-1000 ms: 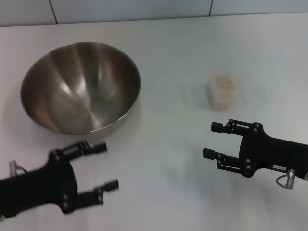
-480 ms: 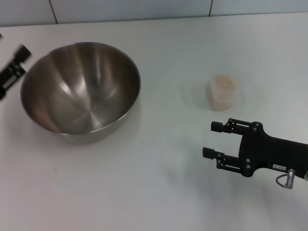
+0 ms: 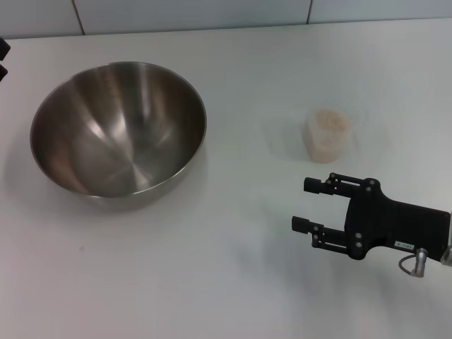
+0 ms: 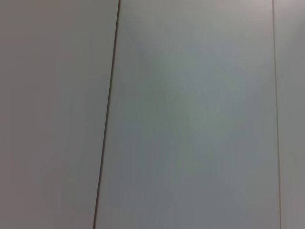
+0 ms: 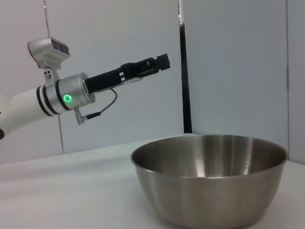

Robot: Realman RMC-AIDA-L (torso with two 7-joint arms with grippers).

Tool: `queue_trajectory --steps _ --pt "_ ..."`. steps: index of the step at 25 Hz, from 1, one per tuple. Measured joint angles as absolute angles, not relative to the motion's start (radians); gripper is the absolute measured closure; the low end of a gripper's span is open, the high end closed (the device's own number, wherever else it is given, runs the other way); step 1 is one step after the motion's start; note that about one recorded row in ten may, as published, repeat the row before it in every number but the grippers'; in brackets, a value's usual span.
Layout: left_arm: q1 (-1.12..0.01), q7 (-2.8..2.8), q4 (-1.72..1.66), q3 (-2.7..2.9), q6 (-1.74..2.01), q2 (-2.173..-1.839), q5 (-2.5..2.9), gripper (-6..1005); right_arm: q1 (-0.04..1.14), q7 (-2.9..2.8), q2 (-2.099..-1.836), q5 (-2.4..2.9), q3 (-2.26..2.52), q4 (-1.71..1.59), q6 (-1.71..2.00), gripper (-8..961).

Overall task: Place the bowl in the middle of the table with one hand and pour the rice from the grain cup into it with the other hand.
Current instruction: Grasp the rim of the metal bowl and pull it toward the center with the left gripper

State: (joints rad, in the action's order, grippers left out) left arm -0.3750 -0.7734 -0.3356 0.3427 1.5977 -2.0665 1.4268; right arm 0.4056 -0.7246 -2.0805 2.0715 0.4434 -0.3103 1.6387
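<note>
Stainless steel, the bowl sits upright and empty on the table, off to the left of its middle, so the first step, shifting it to the centre, looks not yet done. Right of the bowl and well apart from it stands the grain cup, upright with the rice showing pale at its mouth. Nearer the robot than the cup, the right gripper hangs above the table with its fingers apart and holding nothing, pointing toward the bowl. The left gripper is raised high beyond the bowl's left rim, its tip only just in the head view; whether it is spread or closed I cannot tell. Bare table lies between bowl and cup, leaving room to slide the bowl rightward without touching the cup.
</note>
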Motion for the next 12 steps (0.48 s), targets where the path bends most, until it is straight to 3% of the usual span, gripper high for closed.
queue_trajectory --steps 12 --pt "-0.44 -1.142 -0.557 0.573 1.302 -2.068 1.479 223 0.416 -0.721 -2.082 2.071 0.443 -0.31 1.635 294"
